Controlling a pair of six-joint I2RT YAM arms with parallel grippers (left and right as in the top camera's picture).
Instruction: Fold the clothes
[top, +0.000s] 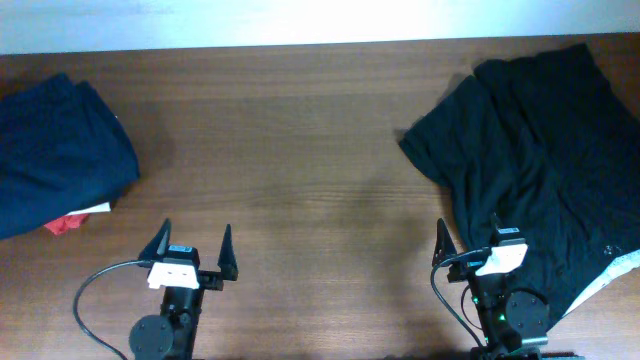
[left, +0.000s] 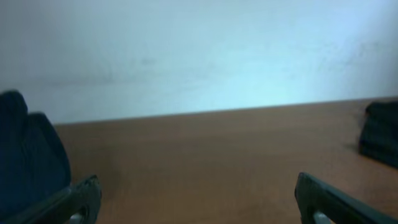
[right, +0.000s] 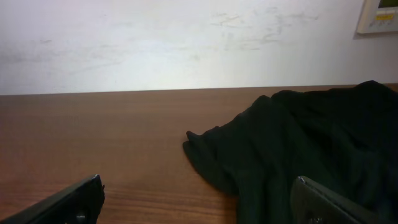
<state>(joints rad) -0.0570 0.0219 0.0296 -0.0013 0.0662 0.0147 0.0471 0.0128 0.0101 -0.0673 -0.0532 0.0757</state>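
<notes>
A black garment (top: 545, 150) lies spread and crumpled at the right of the wooden table (top: 300, 160); it also shows in the right wrist view (right: 298, 143). A folded navy garment (top: 50, 150) lies at the far left, with its edge in the left wrist view (left: 28, 155). My left gripper (top: 196, 242) is open and empty at the front left. My right gripper (top: 468, 230) is open and empty at the front right, over the near edge of the black garment. Both are open in the wrist views, left (left: 196, 196) and right (right: 199, 196).
A red cloth (top: 62, 224) and a white scrap (top: 97, 209) peek out under the navy garment. A white patch (top: 610, 275) shows at the black garment's lower right. A pale wall (right: 186, 43) runs behind the table's far edge.
</notes>
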